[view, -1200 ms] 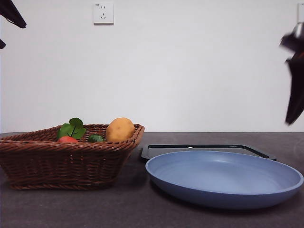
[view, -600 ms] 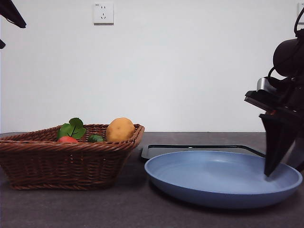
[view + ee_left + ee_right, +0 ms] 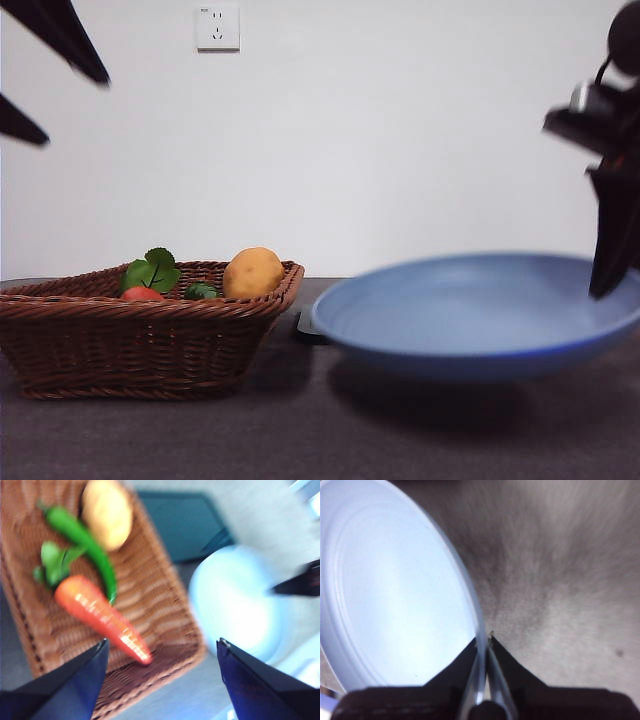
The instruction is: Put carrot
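The carrot point(image 3: 100, 617), glossy orange-red with green leaves, lies in the wicker basket point(image 3: 165, 610); in the front view only its top point(image 3: 142, 293) and leaves show over the basket rim point(image 3: 150, 308). My left gripper point(image 3: 160, 647) is open, high above the basket, its jaws at the front view's top left point(image 3: 55, 70). My right gripper point(image 3: 483, 639) is shut on the rim of the blue plate point(image 3: 395, 590) and holds the plate point(image 3: 480, 315) lifted off the table at the right.
A yellow-brown potato point(image 3: 252, 272) and a green pepper point(image 3: 82, 542) also lie in the basket. A dark tray point(image 3: 182, 527) sits behind the plate, mostly hidden in the front view. A wall socket point(image 3: 218, 27) is on the back wall.
My right gripper closed on the plate's rim and lifted the plate off the table. My left gripper came further into view from the top left.
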